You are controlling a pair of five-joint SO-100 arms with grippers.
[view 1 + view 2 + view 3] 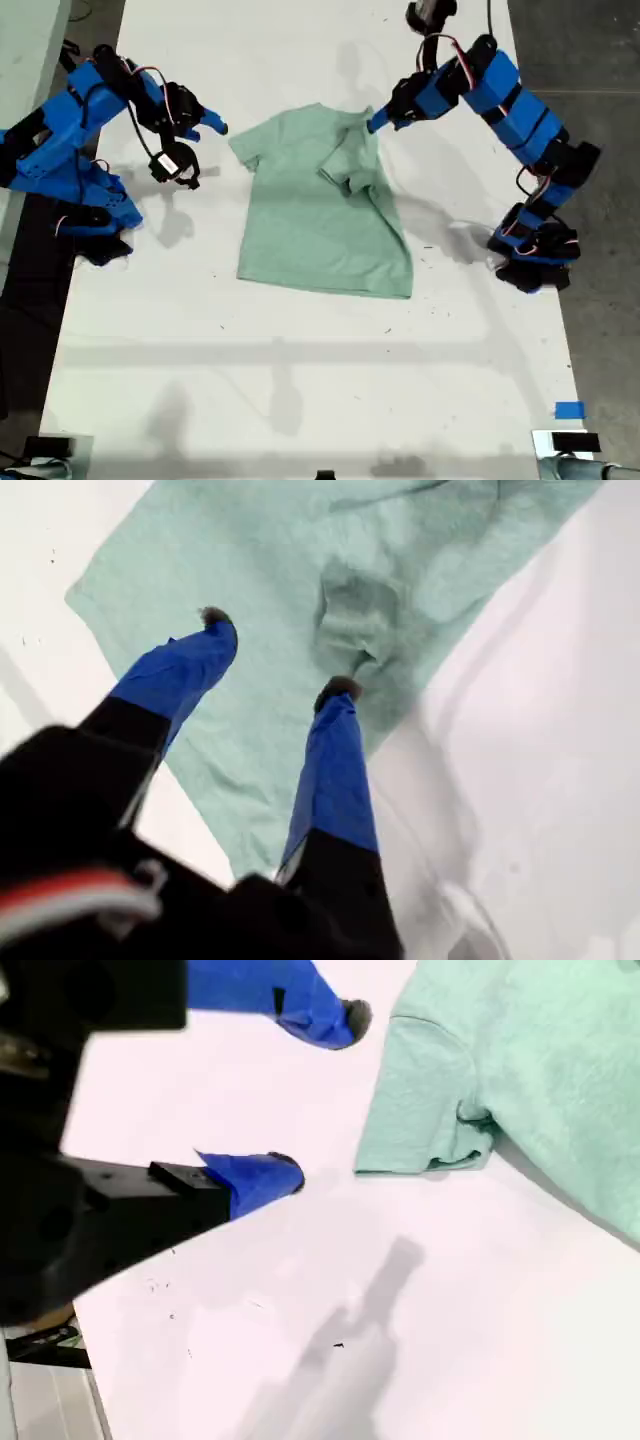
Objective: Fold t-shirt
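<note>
You have the t-shirt [318, 205] lying on the white counter [300, 340], roughly in the middle between the two arms in the exterior view, with its hem toward the bottom of that view. The sleeve on the exterior view's right is folded in over the chest and sits there rumpled [350, 165], while the sleeve on the exterior view's left [255, 148] lies spread flat. Your first tool [277, 652] hangs over the shirt at that folded sleeve, on the exterior view's right; its jaws are spread apart with nothing between them, one blue fingertip [337, 692] just by the bunched cloth. Your second tool [318, 1095] is on the exterior view's left, over bare counter just beside the flat sleeve and apart from it, its jaws wide and empty. A blue tape mark [568, 409] sits near the lower right corner of the exterior view.
</note>
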